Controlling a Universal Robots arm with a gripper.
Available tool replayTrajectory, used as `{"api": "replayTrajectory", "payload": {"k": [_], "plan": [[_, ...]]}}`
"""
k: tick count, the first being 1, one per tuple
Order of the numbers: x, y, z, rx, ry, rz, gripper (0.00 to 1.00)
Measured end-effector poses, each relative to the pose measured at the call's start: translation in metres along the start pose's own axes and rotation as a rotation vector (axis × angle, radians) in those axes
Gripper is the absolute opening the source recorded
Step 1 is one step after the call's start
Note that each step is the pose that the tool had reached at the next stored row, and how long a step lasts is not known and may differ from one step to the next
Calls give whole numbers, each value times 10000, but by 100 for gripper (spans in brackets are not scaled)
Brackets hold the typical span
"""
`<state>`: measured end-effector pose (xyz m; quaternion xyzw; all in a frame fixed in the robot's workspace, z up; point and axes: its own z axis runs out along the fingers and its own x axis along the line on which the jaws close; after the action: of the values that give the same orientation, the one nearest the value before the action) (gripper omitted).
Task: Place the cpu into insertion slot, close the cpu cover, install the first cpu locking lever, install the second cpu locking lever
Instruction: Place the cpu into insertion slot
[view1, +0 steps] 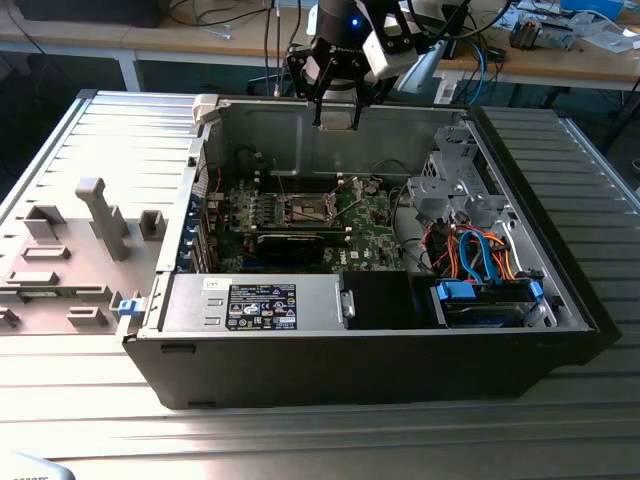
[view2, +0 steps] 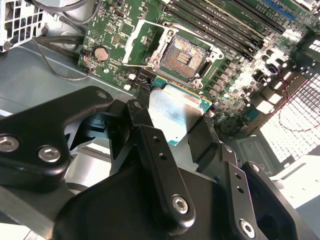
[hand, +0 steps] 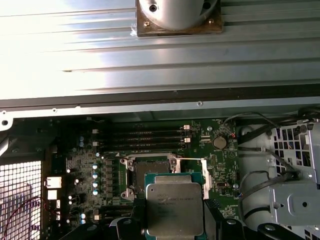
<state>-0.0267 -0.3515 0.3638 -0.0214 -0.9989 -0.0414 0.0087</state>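
Observation:
My gripper (view1: 338, 108) hangs just inside the rear wall of the open computer case, shut on the cpu (view1: 338, 114). In both wrist views the cpu (view2: 175, 112) (hand: 174, 207) is a flat silvery square pinched by its edges between the black fingers (view2: 146, 131). It is still well above the board. Below it, the insertion slot (view2: 186, 56) (hand: 146, 170) (view1: 308, 208) lies bare and dark on the green motherboard (view1: 365, 225). The cpu cover (view2: 141, 42) (hand: 199, 172) stands flipped open beside the slot, toward the coin battery (view2: 101, 52).
Inside the case, a power supply (view1: 255, 300) fills the front, and a drive cage (view1: 465, 195) with orange and blue cables (view1: 480, 255) sits at the exterior view's right. Memory slots (hand: 147, 137) run beside the socket. Grey fixtures (view1: 95, 225) rest on the ribbed table.

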Motion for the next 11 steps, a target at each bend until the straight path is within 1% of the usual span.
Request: {"api": "replayTrajectory", "payload": {"k": [11], "plan": [[0, -1, 8, -2, -8, 92, 55]]}}
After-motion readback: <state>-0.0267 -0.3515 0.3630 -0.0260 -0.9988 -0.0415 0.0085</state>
